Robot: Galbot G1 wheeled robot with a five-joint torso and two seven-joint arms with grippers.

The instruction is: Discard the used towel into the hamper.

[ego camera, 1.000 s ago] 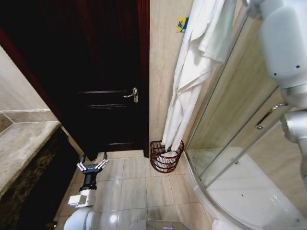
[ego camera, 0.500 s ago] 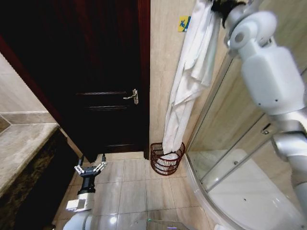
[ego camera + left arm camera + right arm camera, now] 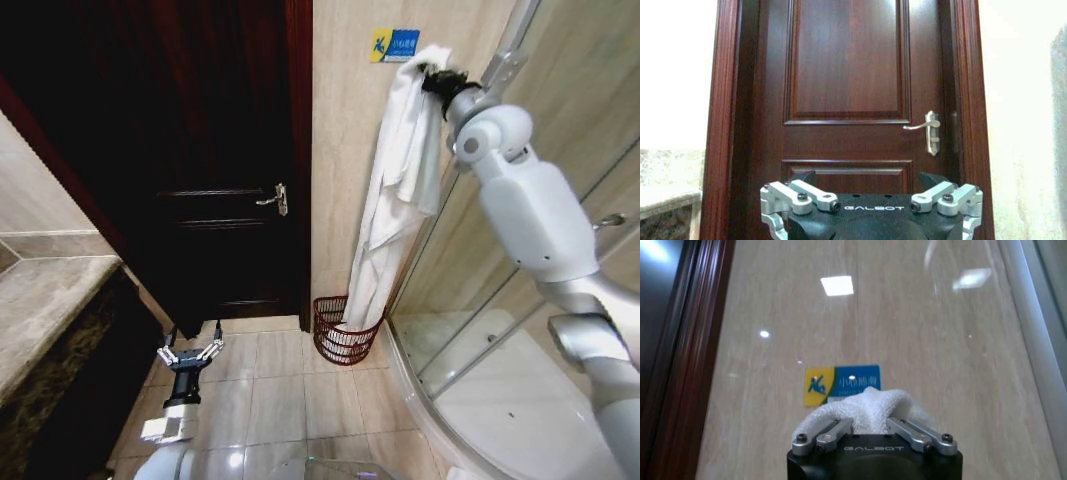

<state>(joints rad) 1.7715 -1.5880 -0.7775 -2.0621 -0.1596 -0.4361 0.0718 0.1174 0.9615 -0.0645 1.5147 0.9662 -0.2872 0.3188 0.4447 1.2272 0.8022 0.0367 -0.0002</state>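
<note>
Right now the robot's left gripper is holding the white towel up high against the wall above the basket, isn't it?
Not the left. The right gripper holds the towel up high, above the basket, as the head view shows. The left gripper hangs low and open near the floor.

Bright indoor light. Lamp glare spots gleam on the glossy wall (image 3: 860,315) and floor tiles (image 3: 280,400). The dark door (image 3: 200,150) swallows detail; head view bends at its edges.

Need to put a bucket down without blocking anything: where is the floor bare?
Bare tiles lie between the dark door and the hamper, in front of the left tool. The corner by the shower glass is crowded: the white towel, held high by the right tool, hangs into the hamper.
</note>
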